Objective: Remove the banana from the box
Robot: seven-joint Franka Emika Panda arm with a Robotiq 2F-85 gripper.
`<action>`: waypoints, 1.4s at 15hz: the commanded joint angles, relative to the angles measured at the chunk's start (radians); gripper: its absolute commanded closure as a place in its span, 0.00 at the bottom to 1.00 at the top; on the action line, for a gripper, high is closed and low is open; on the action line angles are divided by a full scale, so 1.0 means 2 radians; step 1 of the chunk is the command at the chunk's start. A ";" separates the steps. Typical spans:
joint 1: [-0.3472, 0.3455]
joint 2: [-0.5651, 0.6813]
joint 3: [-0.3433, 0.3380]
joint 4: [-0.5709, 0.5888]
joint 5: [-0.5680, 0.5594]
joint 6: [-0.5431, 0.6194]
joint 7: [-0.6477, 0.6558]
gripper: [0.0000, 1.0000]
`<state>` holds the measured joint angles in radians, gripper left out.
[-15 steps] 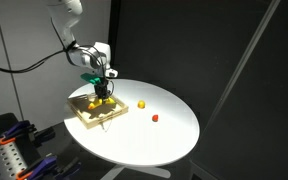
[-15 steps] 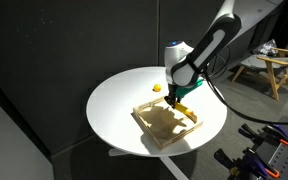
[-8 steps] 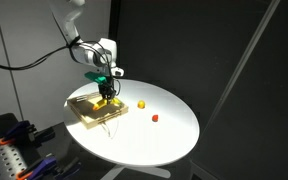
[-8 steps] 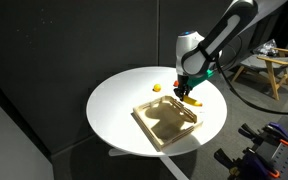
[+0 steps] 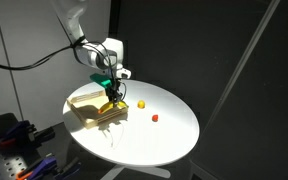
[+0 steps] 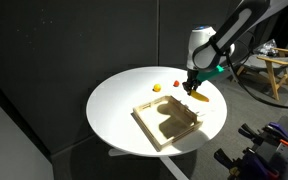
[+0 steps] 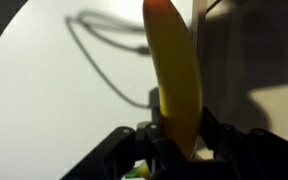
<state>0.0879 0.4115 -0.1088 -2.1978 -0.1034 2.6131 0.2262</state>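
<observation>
Since it rose, the gripper [image 6: 194, 88] (banana [image 6: 197, 98] clamped) has reached the box [image 6: 164, 124] rim

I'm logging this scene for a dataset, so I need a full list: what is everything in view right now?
table: one, white, round, bearing the box, the ball and the red object.
box: one, light wooden rim and darker floor, on the table.
banana: one, yellow, hanging from the claw, off the table and near the box's edge.
ball: one, yellow-orange, on the table outside the box.
red object: one, tiny, red, on the table close to the ball.
wooden frame: one, light wood, in the background away from the table.
arm: one, white, reaching over the table.
claw: one, dark, shut on the banana.
</observation>
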 commanded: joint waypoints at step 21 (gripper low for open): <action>-0.059 0.056 -0.009 -0.027 0.076 0.090 0.000 0.84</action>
<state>-0.0084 0.5129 -0.1338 -2.2570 0.0201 2.7742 0.2340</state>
